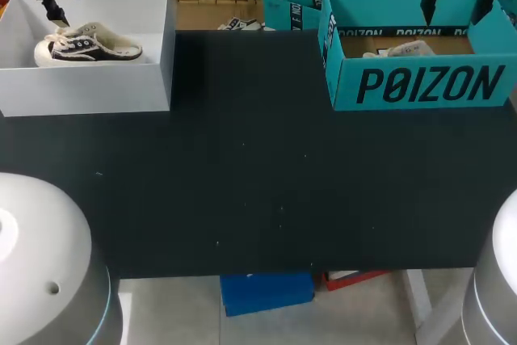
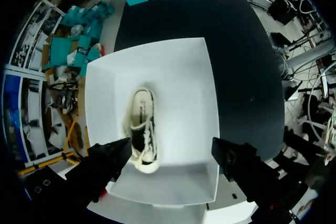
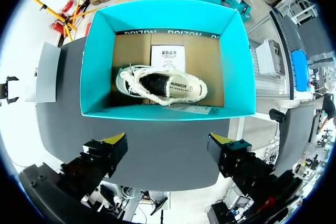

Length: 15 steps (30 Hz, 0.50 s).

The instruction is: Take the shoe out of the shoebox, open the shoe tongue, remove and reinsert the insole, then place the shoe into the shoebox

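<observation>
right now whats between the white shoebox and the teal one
Only bare black tabletop between the white shoebox and the teal shoebox, seen in the head view.

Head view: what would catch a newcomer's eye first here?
A white open-topped cardboard shoebox at the black table's far left corner holds a black-and-white canvas sneaker; a teal cardboard shoebox at the far right holds a cream sneaker. The jaws of each arm hang open above its own box.

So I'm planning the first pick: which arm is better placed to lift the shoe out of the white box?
Left. The left gripper hangs open directly above the white box, over the shoe; the right gripper is far off, above the teal box.
</observation>
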{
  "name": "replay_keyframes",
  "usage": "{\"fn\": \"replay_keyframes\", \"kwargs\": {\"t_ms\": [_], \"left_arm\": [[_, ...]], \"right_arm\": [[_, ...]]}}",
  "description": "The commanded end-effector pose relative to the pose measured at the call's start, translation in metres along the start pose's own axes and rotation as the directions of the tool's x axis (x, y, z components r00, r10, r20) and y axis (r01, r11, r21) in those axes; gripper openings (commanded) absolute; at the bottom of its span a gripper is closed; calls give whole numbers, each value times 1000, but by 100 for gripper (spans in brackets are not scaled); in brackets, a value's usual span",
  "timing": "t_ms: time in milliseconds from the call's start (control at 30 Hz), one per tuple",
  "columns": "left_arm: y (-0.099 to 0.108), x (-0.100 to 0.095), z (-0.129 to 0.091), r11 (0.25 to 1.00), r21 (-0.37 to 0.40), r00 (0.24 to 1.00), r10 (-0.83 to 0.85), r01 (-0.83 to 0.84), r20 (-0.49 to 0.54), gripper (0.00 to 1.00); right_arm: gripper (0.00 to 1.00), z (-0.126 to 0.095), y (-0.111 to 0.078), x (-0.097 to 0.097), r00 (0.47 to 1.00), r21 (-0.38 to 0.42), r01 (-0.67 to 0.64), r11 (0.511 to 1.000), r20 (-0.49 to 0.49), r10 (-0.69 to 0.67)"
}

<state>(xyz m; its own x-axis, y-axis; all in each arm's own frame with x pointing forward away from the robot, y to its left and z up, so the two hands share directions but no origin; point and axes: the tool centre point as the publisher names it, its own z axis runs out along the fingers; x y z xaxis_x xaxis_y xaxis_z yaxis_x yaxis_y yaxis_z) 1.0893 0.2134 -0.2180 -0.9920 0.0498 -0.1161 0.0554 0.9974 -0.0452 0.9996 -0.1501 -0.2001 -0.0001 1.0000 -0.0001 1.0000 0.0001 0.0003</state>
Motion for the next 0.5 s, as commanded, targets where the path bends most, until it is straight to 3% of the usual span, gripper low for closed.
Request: {"fn": "replay_keyframes", "kwargs": {"t_ms": [33,133,267,500], "left_arm": [[7,-34,18,1000,-15,999,6,-7,-48,89],[11,-44,28,1000,-27,999,5,-6,-49,83],[15,-53,47,999,-40,998,7,-10,-69,85],[19,-53,75,999,-52,994,11,-17,-106,81]], "right_arm": [[100,0,0,0,1000,1,0,1000,0,0],[100,0,0,0,1000,1,0,1000,0,0],[100,0,0,0,1000,1,0,1000,0,0],[100,0,0,0,1000,1,0,1000,0,0]]}}
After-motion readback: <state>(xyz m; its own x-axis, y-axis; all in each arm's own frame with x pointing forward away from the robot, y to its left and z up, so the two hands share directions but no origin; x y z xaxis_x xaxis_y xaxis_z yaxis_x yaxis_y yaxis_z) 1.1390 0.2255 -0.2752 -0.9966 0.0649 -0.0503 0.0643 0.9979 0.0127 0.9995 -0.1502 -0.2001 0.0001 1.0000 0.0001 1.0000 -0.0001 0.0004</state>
